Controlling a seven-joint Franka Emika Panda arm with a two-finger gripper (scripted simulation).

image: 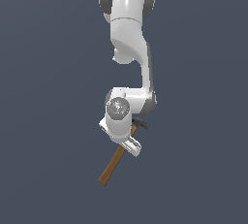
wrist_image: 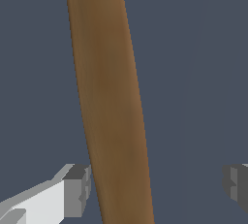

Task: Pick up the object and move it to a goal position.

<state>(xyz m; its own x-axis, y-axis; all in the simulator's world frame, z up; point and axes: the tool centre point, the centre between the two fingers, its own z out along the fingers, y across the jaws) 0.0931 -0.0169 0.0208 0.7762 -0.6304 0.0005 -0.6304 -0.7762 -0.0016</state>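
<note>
The claw hammer [image: 114, 164] lies on the dark grey floor, its brown wooden handle slanting toward the exterior view's lower left. Its small dark grey head [image: 141, 123] shows just beside the wrist. My gripper [image: 129, 145] is low over the middle of the handle. In the wrist view the handle [wrist_image: 114, 111] runs between my fingers. My gripper [wrist_image: 157, 186] is open: one fingertip [wrist_image: 77, 189] sits right against the handle's side, and the other fingertip [wrist_image: 236, 182] stands well apart from it. Part of the handle is hidden under my hand in the exterior view.
The floor [image: 193, 169] is a plain dark grey-blue surface all around. The white arm [image: 128, 29] reaches down from the top of the exterior view. No goal marker shows.
</note>
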